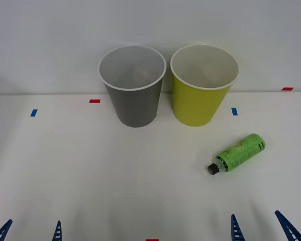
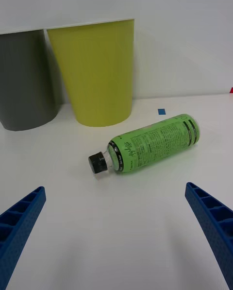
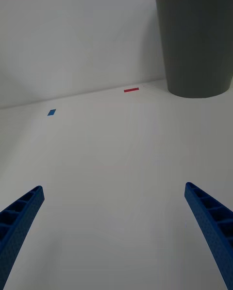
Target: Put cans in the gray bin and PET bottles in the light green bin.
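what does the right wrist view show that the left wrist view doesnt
Only the right wrist view has the PET bottle lying on its side, black cap toward the camera, with the light green bin behind it and the open right gripper in front of it. Only the left wrist view has the open left gripper over bare table. Both show the gray bin and a blue tape mark.
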### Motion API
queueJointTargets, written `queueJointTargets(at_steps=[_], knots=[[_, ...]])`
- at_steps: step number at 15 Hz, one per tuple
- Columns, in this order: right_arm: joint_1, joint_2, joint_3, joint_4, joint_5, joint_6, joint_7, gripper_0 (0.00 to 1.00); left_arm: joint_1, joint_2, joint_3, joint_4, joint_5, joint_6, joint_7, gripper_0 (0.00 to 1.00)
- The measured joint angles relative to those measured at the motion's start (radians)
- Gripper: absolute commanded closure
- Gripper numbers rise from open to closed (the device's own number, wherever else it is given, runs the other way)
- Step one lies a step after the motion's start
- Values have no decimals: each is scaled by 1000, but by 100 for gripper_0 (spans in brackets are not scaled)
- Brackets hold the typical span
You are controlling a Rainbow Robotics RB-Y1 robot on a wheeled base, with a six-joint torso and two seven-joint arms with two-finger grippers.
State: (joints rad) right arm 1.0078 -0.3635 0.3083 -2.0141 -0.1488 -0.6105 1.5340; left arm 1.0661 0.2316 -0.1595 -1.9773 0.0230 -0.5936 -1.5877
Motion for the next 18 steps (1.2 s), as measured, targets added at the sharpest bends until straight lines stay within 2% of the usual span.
queueJointTargets(at_steps=[18], knots=[[0,0,0,0,0,0,0,0,0,0,0,0,0,0,0,0]])
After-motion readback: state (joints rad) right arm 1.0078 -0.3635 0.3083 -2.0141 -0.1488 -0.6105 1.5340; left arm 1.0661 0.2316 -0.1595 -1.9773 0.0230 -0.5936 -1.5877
